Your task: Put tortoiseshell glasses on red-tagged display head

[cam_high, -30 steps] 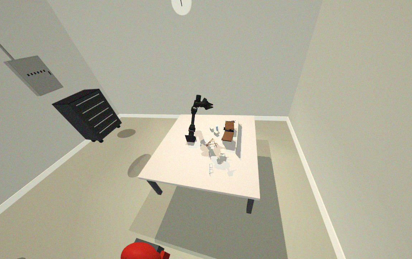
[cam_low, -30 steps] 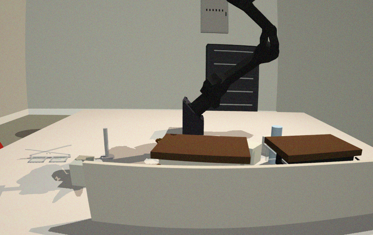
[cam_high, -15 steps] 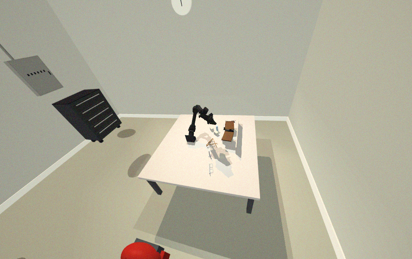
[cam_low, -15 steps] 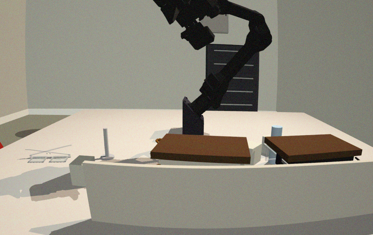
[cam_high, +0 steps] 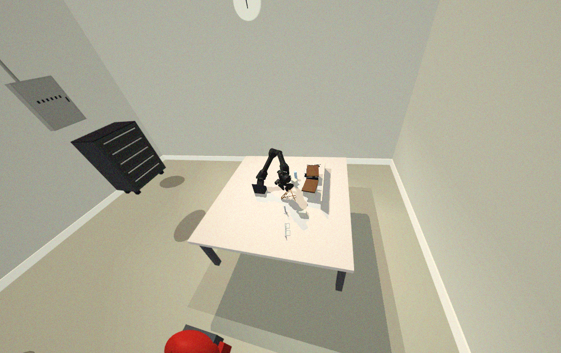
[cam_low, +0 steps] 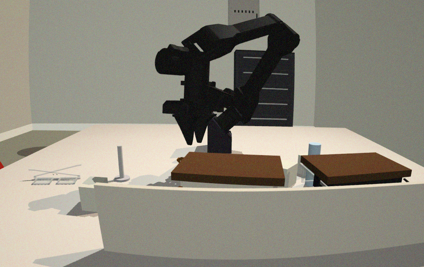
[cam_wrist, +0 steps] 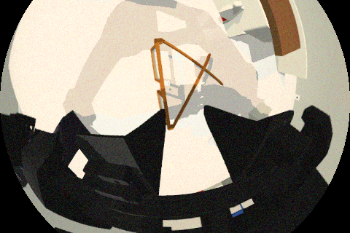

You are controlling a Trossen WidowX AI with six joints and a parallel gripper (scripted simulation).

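Note:
The tortoiseshell glasses (cam_wrist: 160,66) (cam_high: 282,198) lie on the table with temples unfolded and crossing in the wrist view. My gripper (cam_wrist: 185,111) (cam_low: 194,143) points down above the table. Its fingers are partly apart with nothing held; one hinge end of the glasses shows in the gap between the tips. The nearer display head (cam_high: 309,185) (cam_low: 228,165) has a flat brown top; a small red patch shows by its pale body in the wrist view. The other head (cam_high: 312,170) (cam_low: 356,164) stands beside it, also brown-topped, with dark parts below. Both faces are mostly hidden.
A long pale panel (cam_low: 240,225) stands in front of the heads in the exterior view. A blue cylinder (cam_low: 314,149) (cam_high: 295,175) stands near the other head. A grey post (cam_low: 120,162) on a round foot and a second, clear pair of glasses (cam_low: 79,177) are on the table away from the heads.

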